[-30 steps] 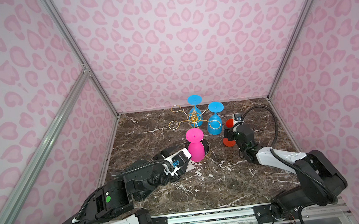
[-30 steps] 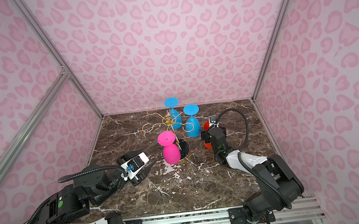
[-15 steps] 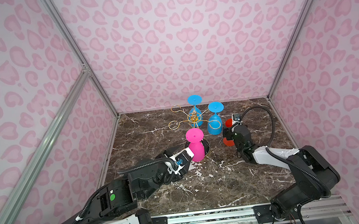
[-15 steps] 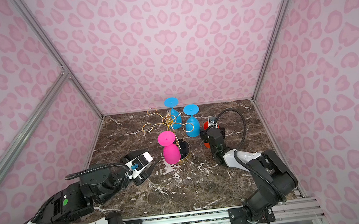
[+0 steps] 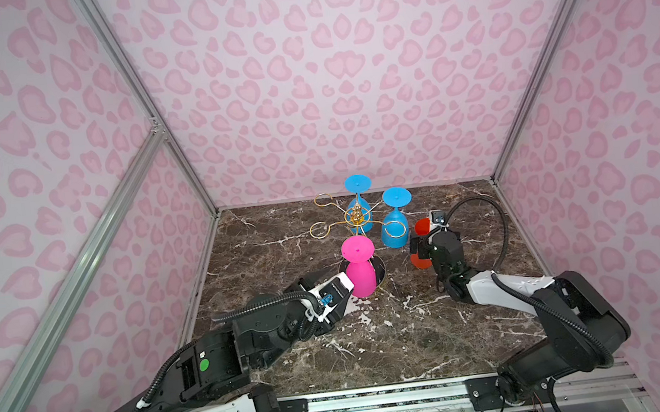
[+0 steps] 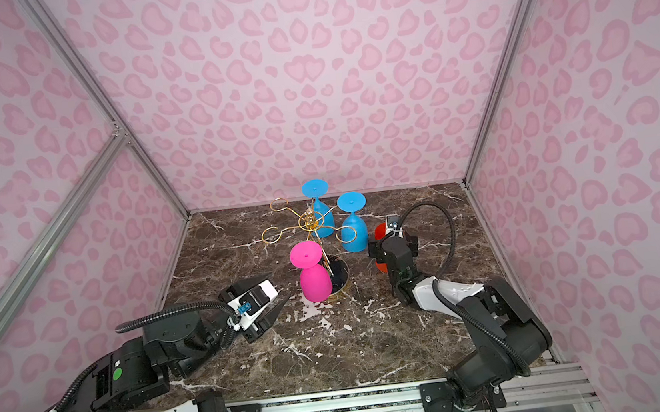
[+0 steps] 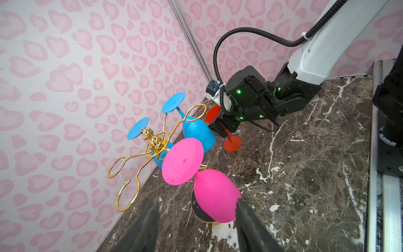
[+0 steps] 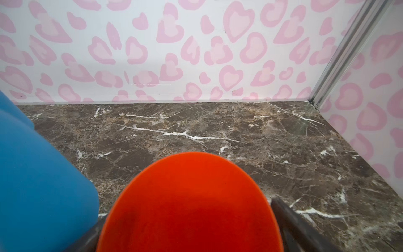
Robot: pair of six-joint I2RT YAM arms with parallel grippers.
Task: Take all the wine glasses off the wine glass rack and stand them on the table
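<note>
The wine glass rack [image 5: 356,216] stands at the back centre of the worktop [image 5: 396,334]. A pink wine glass [image 5: 360,275] hangs upside down from its front arm, and two blue wine glasses [image 5: 395,229] hang from the rear arms. The left gripper [image 7: 197,200] is spread, just short of the pink bowl. A red wine glass [image 7: 232,144] stands upright right of the rack. The right gripper [image 7: 219,128] straddles it, but contact cannot be determined

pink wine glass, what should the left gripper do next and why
Probably ease the left gripper forward a little: its open jaws flank only the near edge of the pink wine glass, which hangs upside down on the wine glass rack.
</note>
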